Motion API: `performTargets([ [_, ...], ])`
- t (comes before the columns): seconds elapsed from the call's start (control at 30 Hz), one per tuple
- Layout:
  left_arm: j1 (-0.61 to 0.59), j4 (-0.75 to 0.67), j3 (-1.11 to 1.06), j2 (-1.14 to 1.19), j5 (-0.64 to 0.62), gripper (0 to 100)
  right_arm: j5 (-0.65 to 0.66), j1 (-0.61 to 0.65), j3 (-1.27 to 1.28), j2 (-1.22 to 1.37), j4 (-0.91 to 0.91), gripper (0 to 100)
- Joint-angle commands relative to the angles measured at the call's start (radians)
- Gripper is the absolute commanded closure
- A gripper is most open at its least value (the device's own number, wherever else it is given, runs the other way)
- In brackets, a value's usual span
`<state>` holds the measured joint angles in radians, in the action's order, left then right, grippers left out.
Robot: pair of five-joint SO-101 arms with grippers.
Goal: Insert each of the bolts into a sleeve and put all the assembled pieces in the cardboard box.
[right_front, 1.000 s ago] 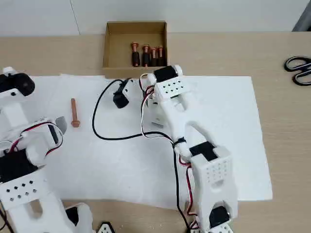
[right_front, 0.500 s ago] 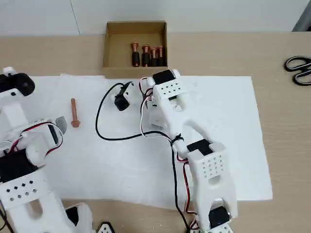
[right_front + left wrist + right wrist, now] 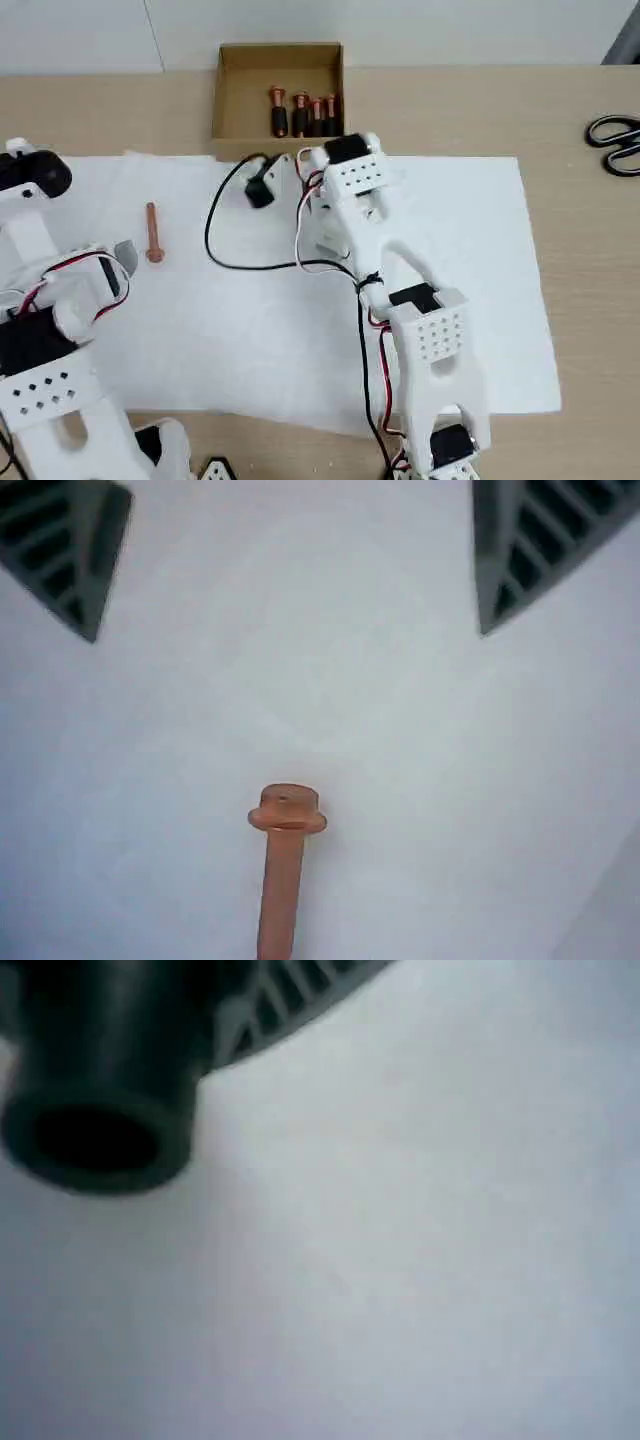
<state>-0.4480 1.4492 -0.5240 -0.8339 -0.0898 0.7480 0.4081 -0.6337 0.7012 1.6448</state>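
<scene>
The left gripper (image 3: pixel 300 560) is hanging low over the white sheet (image 3: pixel 250 330) at the left of the table (image 3: pixel 450 110), its fingers (image 3: pixel 70 550) spread wide with nothing between them. Just ahead of it the last loose bolt (image 3: pixel 152 232) is lying flat on the sheet, head towards the gripper and shank pointing away.

Up at the far edge, the box (image 3: pixel 228 100) is already holding four assembled pieces (image 3: pixel 300 113), lying side by side.

Just in front of the box, the right gripper (image 3: pixel 140 1010) is pinching a black sleeve (image 3: pixel 100 1125), with its open bore showing in the right wrist view.

Scissors (image 3: pixel 615 140) are lying on bare table at the far right, well clear of the work.

As I judge it, this is the last pairing, and the step in hand is picking up the bolt. The left gripper should be coming down square over the bolt and closing just behind the head, so the shank sticks out free for insertion. A grip at the shank's end would leave too little to enter the sleeve. The right arm should be keeping the sleeve steady, its bore turned towards the left arm, and the two should be lining up on one axis before pushing.
</scene>
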Motion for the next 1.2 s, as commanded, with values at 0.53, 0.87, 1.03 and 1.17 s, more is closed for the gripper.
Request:
performTargets([
  [0.53,0.138,-0.028,0.392,0.747,0.147,83,-0.302,-0.038,0.048,-0.331,0.035,99.5],
  [0.87,0.118,-0.031,0.691,1.172,0.147,85,-0.302,-0.036,0.091,-0.397,0.033,99.5],
  [1.03,0.138,-0.048,0.733,1.258,0.147,85,-0.302,-0.035,0.091,-0.397,0.031,99.5],
  [1.17,0.138,-0.100,0.737,1.324,0.147,85,-0.302,-0.035,0.091,-0.398,0.033,99.5],
])
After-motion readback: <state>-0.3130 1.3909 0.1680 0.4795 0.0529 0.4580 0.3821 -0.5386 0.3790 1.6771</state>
